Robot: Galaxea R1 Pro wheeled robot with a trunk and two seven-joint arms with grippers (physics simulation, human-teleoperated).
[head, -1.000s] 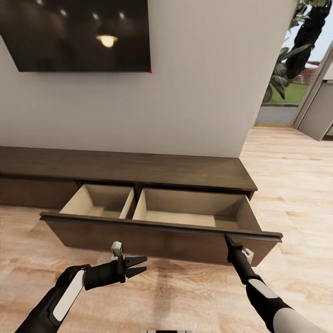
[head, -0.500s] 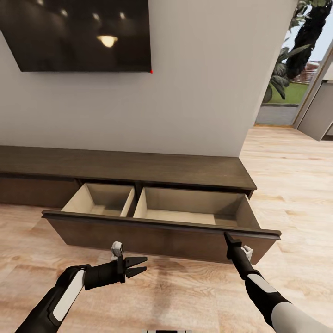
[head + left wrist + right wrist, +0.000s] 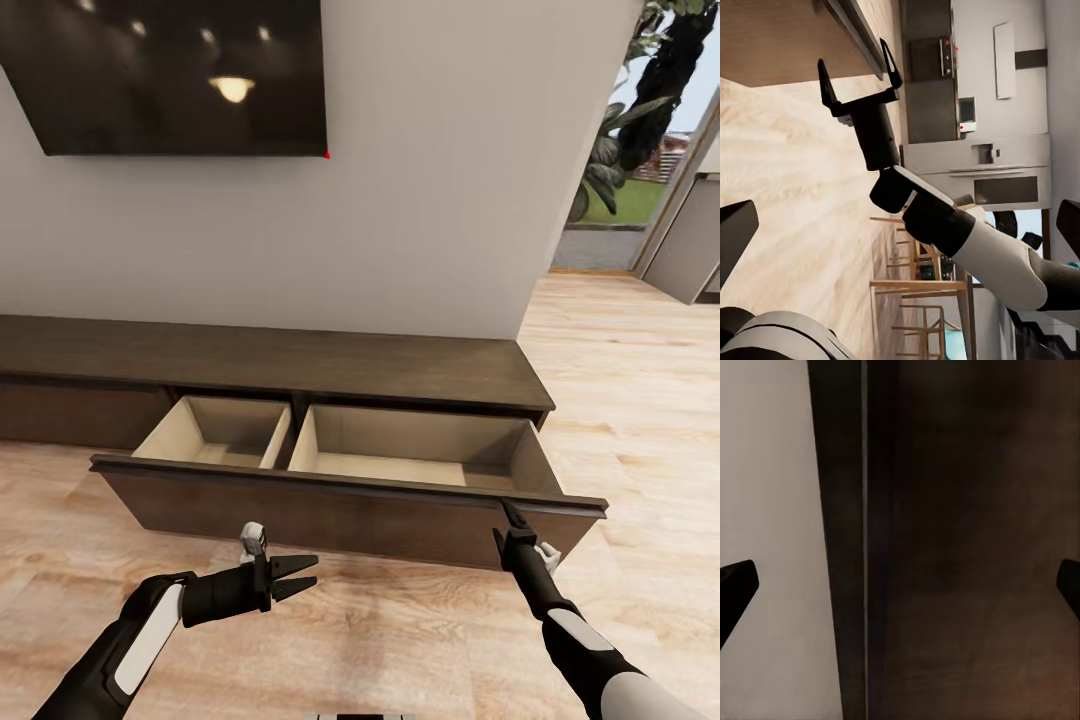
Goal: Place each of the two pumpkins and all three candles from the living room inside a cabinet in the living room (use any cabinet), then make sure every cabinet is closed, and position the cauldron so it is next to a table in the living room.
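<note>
The cabinet (image 3: 300, 365) runs along the wall as a long, low dark-brown unit. Its wide drawer (image 3: 330, 512) is pulled out, and both beige compartments are empty. My right gripper (image 3: 511, 517) is open at the right end of the drawer front, by its top edge. The left wrist view has the right gripper (image 3: 859, 73) with fingers spread beside that edge. Through the right wrist camera the drawer's edge (image 3: 862, 540) runs between the wide-apart fingertips (image 3: 736, 585). My left gripper (image 3: 313, 573) hovers open and empty over the floor, below the drawer front. Pumpkins, candles and cauldron are out of view.
A dark TV (image 3: 170, 75) hangs on the wall above the unit. Light wood floor (image 3: 400, 640) spreads in front and to the right, toward a glazed opening with plants (image 3: 625, 170). Kitchen appliances (image 3: 975, 150) and wooden chairs (image 3: 922, 289) lie behind the right arm.
My right gripper has slid a little down and to the right along the drawer front's top edge. The drawer front shifted very slightly. The left arm has stayed put.
</note>
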